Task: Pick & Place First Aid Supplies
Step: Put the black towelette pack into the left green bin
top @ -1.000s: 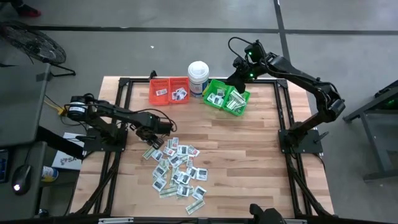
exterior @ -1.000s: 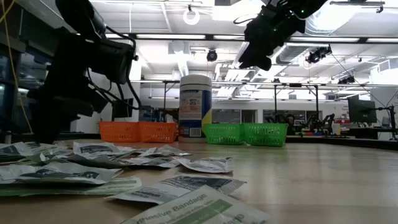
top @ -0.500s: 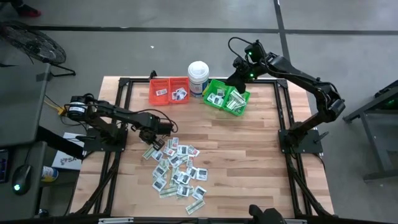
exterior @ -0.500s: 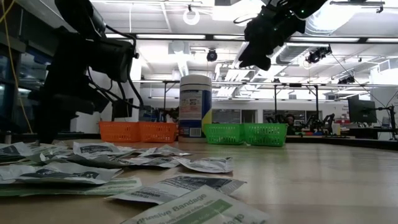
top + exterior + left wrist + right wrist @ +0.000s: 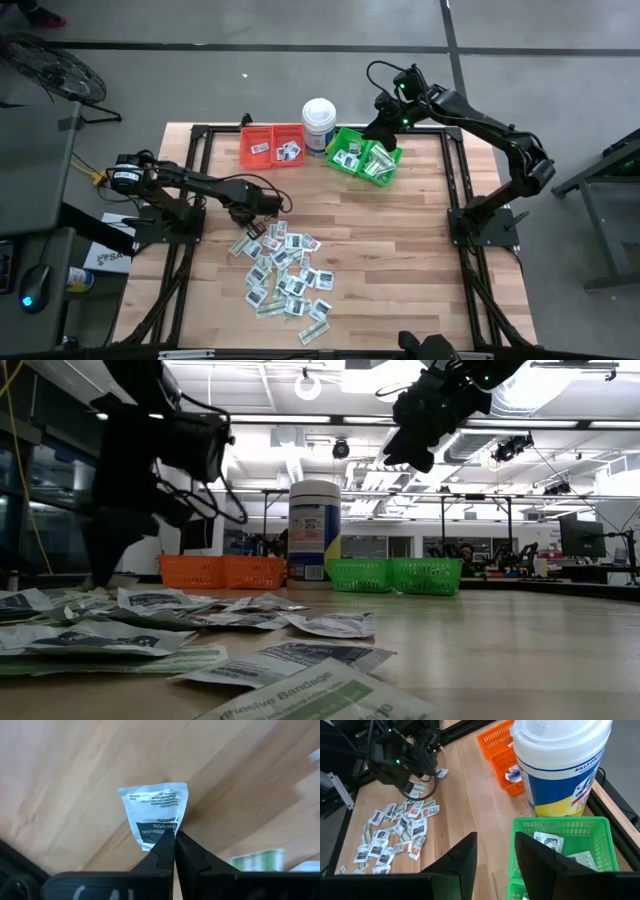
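We see the left gripper (image 5: 174, 839) pinched shut on the corner of one square white packet (image 5: 154, 812), held clear of the wooden table (image 5: 400, 240) beside the upper-left edge of the pile of first aid supplies (image 5: 285, 272). The right gripper (image 5: 494, 851) hovers above the green bins (image 5: 365, 155), its fingers parted and holding nothing. Several packets already lie in the green and the red bins (image 5: 272, 145), with the white tub (image 5: 319, 125) standing between them.

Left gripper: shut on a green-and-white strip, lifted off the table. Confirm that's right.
Not quite. The left gripper is shut and lifted, but it pinches a square white packet with dark print, not a green-and-white strip. The left wrist view shows it.
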You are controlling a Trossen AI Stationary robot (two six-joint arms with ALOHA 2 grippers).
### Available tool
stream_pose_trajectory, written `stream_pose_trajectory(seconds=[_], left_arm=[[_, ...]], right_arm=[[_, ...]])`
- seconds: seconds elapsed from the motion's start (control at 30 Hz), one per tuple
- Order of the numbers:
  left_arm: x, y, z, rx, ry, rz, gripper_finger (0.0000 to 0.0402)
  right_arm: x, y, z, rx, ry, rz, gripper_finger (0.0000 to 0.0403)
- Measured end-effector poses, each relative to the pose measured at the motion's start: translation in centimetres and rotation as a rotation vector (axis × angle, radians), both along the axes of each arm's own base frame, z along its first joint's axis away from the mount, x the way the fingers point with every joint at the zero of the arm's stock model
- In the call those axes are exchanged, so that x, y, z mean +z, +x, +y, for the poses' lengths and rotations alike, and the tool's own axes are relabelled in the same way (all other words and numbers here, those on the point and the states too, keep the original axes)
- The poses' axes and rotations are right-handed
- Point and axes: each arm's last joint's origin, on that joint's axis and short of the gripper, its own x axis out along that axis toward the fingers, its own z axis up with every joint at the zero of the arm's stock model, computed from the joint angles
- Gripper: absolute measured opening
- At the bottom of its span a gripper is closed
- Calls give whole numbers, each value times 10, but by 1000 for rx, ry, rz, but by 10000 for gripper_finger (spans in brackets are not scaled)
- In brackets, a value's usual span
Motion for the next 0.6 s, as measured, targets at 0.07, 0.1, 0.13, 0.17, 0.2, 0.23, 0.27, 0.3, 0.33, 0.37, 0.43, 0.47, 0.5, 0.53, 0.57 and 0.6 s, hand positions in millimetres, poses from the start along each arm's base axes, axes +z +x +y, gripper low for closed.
stream_pose_trajectory(seconds=[0.07,0.1,0.13,0.17,0.2,0.23,0.27,0.3,0.33,0.37,0.43,0.47,0.5,0.53,0.57,0.6], left_arm=[[4,3,0,-12,7,-14,0],[6,5,1,-21,12,-14,0],[8,6,1,-31,18,-18,0],[10,8,1,-41,24,-27,0],[12,10,2,-56,35,-37,0],[15,13,2,-74,45,-45,0],[17,15,2,-88,53,-53,0],[20,17,3,-101,65,-60,0],[22,19,3,-117,74,-69,0],[25,21,3,-132,84,-78,0],[31,25,4,-161,100,-93,0],[34,27,4,-178,111,-100,0],[37,30,5,-196,121,-109,0],[42,33,5,-213,128,-122,0],[46,36,5,-231,138,-136,0],[50,39,6,-247,150,-149,0]], right_arm=[[0,0,0,9,6,-7,126],[0,0,0,13,9,-10,126],[0,0,1,17,11,-14,126],[1,0,1,22,14,-18,126],[1,0,1,27,13,-20,126],[1,0,1,32,8,-21,126],[1,0,1,37,2,-22,126],[1,0,1,38,1,-21,126],[1,0,1,38,1,-21,126],[1,0,1,38,1,-21,126],[1,0,1,39,1,-21,126],[1,0,1,39,1,-21,126],[1,0,1,39,1,-22,126],[1,0,1,40,1,-22,126],[1,0,1,41,-1,-22,126],[1,0,1,42,-2,-22,126]])
